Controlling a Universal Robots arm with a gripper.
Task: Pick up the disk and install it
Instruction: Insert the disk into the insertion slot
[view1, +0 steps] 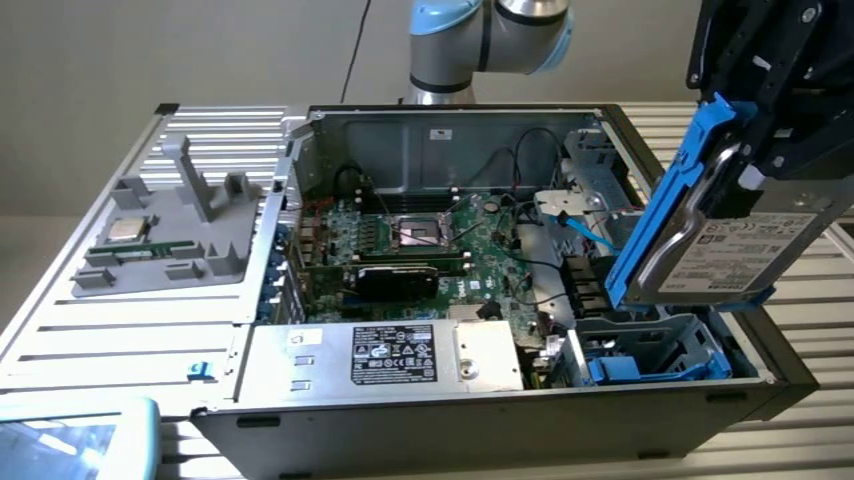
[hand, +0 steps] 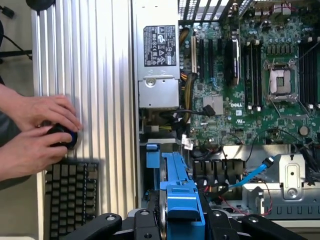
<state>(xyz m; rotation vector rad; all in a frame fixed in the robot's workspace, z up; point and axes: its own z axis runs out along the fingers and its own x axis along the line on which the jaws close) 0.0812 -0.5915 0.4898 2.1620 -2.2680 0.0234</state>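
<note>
The end effector, jaws partly apart, is clamped on the disk, holding it tilted over the drive bay at the computer case's near corner, on the exterior view's right.

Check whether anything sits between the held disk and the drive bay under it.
Nothing visible does. The disk, clamped in the gripper, hangs tilted above the open bay; the blue cable runs beside the bay, not across its opening.

"DELL" on motherboard; print on power supply label, disk label illegible.
</note>
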